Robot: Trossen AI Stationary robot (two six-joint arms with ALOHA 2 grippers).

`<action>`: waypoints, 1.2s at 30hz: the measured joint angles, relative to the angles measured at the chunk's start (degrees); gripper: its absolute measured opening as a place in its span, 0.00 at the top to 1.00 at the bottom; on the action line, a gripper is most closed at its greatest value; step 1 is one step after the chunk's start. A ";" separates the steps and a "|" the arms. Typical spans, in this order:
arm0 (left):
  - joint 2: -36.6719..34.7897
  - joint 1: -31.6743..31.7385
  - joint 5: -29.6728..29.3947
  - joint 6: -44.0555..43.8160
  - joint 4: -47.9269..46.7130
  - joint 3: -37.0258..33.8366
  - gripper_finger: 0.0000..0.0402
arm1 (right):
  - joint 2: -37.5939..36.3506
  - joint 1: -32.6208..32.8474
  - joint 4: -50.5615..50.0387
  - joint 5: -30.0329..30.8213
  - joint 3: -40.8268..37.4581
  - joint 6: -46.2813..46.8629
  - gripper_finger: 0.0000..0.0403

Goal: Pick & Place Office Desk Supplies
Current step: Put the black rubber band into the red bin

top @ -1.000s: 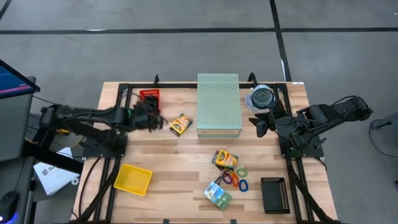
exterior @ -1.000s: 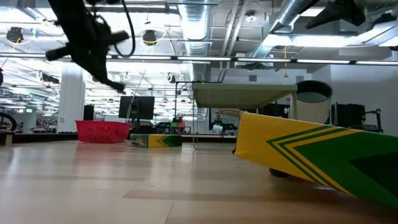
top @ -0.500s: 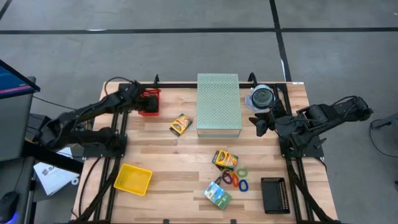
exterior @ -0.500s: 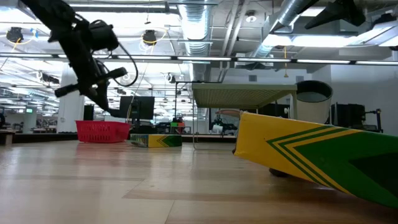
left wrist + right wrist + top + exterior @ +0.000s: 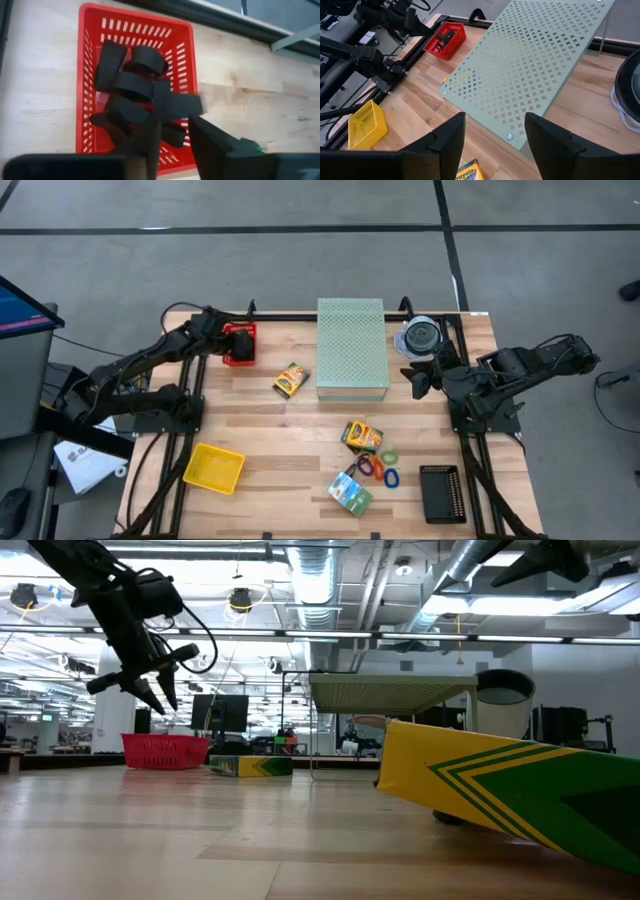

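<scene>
High view: clips binned, most supplies not yet sorted.
We see the left gripper [image 5: 228, 340] above the red basket [image 5: 90, 75] at the table's far left edge, fingers slightly parted, holding nothing we can make out; black binder clips [image 5: 132, 85] lie inside. We judge the crayon boxes [image 5: 362, 436], elastic loops [image 5: 378, 468] and packet [image 5: 350, 493] remain. The right gripper [image 5: 418, 378] waits open beside the perforated box [image 5: 352, 345], with open tabletop between.

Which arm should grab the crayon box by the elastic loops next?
Right, probably. The right gripper waits open on that side of the table, nearer the crayon box; the left gripper hovers above the far red basket.
</scene>
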 joint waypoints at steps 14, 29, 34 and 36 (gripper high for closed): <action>-5.94 -3.55 29.00 16.61 18.31 0.00 0.55 | -0.02 -1.11 0.00 0.64 0.00 0.12 0.50; -2.49 -41.25 48.61 8.41 31.34 0.19 0.59 | 0.00 -0.24 0.14 -0.65 0.00 -0.76 0.50; 3.49 -56.26 47.18 7.61 31.28 2.59 0.52 | 0.00 -0.25 0.22 -1.59 0.00 -0.58 0.50; 5.83 -60.47 44.72 8.92 31.60 4.30 0.50 | 0.00 -0.10 0.22 -1.89 0.00 0.45 0.50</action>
